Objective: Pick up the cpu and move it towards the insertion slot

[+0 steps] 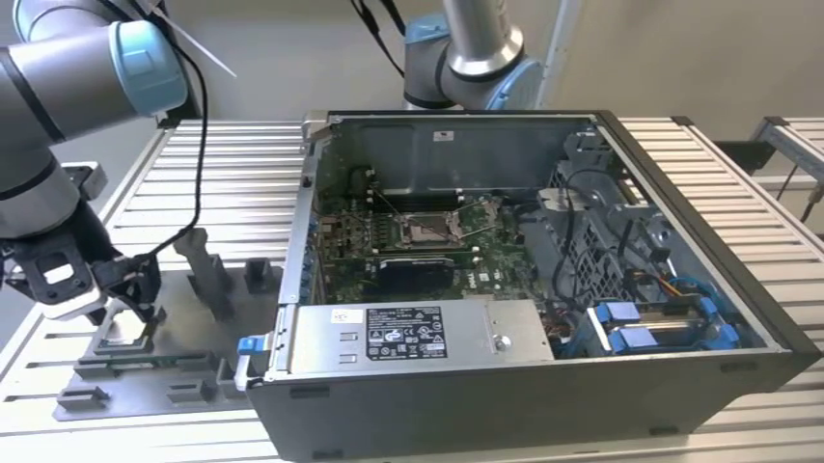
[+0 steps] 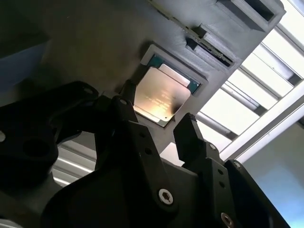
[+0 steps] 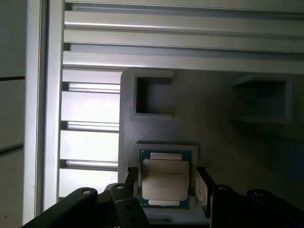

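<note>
Hand (image 3: 166,175) open, black fingers flanking the cpu (image 3: 165,183) — square, matte silvery lid, faintly etched — lying in the grey plastic tray (image 3: 156,118), at the insertion slot's (image 1: 429,230) eight o'clock in the exterior view.

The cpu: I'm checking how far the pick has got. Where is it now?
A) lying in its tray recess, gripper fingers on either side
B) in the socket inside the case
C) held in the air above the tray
A: in the first wrist view the cpu lies flat in the square recess of the grey tray, with the open gripper straddling it.
</note>
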You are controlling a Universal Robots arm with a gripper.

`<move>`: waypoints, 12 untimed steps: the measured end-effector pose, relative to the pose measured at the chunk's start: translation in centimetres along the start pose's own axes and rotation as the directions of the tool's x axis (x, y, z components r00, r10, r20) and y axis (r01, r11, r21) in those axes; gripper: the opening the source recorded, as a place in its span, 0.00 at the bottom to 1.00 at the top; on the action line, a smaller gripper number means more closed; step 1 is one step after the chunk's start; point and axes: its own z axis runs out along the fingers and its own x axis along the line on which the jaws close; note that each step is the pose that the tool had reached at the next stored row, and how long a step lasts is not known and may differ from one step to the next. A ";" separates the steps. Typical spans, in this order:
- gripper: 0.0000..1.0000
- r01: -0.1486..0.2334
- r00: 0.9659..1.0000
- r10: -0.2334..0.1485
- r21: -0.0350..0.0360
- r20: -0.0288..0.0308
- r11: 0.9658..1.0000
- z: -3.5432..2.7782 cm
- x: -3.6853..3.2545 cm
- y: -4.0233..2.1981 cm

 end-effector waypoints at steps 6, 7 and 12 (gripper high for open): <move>1.00 0.000 1.000 0.000 0.000 0.000 1.000 0.49 0.04 -0.47; 1.00 0.000 1.000 0.000 0.000 0.000 1.000 0.63 0.05 -0.48; 1.00 0.000 1.000 0.000 0.000 0.000 1.000 1.14 0.05 -0.51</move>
